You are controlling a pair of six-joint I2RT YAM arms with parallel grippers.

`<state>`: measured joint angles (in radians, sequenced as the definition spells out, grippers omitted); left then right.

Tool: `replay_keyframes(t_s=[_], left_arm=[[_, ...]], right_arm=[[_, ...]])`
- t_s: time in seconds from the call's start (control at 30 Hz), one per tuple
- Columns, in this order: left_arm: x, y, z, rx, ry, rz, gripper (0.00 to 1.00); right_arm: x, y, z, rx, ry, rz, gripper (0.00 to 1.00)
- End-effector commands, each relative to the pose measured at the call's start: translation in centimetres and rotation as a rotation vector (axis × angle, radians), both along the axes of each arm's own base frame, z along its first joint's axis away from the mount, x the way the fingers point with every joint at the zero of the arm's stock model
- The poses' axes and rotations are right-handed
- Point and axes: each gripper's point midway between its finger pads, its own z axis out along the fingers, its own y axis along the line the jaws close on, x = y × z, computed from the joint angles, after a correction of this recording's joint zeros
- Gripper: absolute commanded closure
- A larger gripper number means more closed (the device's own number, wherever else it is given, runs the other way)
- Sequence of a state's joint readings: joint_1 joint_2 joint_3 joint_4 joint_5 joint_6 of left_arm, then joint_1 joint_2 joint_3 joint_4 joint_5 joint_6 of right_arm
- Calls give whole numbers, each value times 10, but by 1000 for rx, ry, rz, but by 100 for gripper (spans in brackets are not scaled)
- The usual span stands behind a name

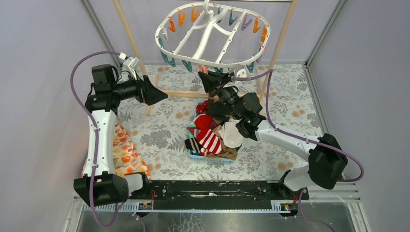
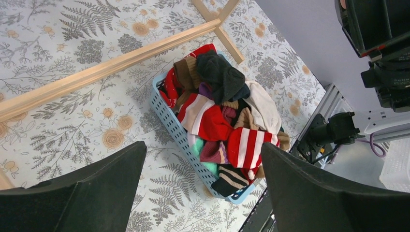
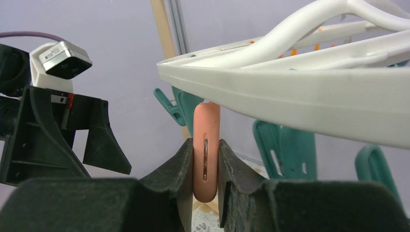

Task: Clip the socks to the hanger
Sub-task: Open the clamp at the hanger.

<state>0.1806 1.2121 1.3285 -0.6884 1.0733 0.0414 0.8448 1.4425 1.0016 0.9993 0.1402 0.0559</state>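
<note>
The socks [image 1: 211,137] lie heaped in a blue basket [image 1: 196,155] at the middle of the table, red-and-white striped, black, brown and cream ones tangled together. Above and beyond them the hanger [image 1: 209,36] hangs from the wooden frame [image 1: 188,93], its pegs dangling round the rim. No peg in any view has a sock in it, so by my reckoning the task is at its very start: every sock is yet to be lifted and clipped.

The right gripper [image 3: 205,147] is raised to the near rim of the hanger and its jaws are closed on a pink peg [image 3: 205,164], squeezing it from both sides. The left gripper [image 1: 157,92] hovers well off to the left with jaws spread wide and nothing in them.

Only the right wrist view shows that pinch, with teal pegs [image 3: 285,154] just beside; from above the gripper merely sits under the rim. The left wrist view looks down into the basket and shows each sock apart, while the overhead view alone shows both arms and the whole hanger bare of socks
</note>
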Motion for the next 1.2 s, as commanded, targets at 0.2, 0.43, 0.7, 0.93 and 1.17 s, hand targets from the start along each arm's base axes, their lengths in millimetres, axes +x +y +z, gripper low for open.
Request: replay_keyframes(t_s=[0.2,0.43,0.7,0.93,1.17], left_arm=[[-9,-42,99,-135,-105,-7,2],[-4,-65,124,-236,-110,-15,2],[22,-78,114,-281,-38,-20,8],[29,-81,115,-289,-44,-23,16],[40,-88,115,-294,-45,-28,24]], right_arm=[[-3,29,31,11,-108,1,96],[0,44,29,0,-111,2,96],[-5,63,25,-21,-122,12,96],[0,62,21,-18,-115,-46,97],[-1,68,20,-17,-111,-54,97]])
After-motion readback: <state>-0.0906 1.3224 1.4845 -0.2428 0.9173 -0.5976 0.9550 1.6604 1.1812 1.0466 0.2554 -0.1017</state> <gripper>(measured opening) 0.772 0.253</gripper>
